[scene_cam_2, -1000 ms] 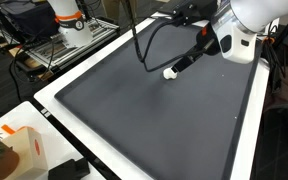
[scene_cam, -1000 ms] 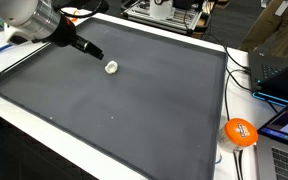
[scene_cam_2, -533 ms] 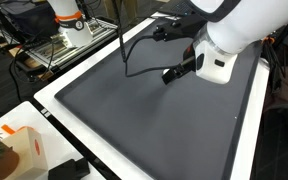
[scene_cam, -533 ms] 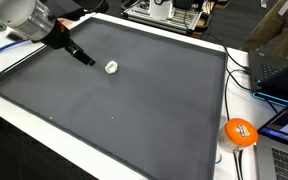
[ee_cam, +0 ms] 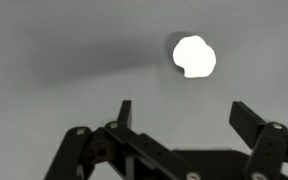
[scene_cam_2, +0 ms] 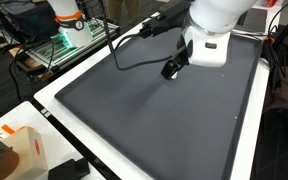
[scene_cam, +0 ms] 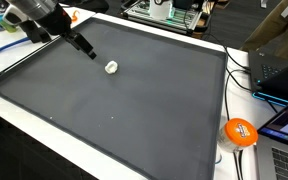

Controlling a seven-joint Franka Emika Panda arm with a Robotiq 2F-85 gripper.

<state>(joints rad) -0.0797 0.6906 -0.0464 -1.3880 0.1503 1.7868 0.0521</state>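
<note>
Counter (scene_cam_2: 252, 125): wide, flat, with a white rim showing on all visible sides in both exterior views.

Dark grey mat (scene_cam: 134, 110) covers nearly the whole top and lies flat and smooth; a few pale specks on it.

Small white lump (scene_cam: 111, 67) rests directly on the mat toward its far side, alone, well apart from every edge. The wrist view shows it rounded and bright against the grey (ee_cam: 194, 56).

Orange-lidded jar (scene_cam: 239, 132) sits off the mat, on the rim by a near corner.

We log the small white rounded object (ee_cam: 194, 56) as overexposed, featureless, in the wrist view. In an exterior view the black gripper (scene_cam_2: 169, 71) hides it.
</note>
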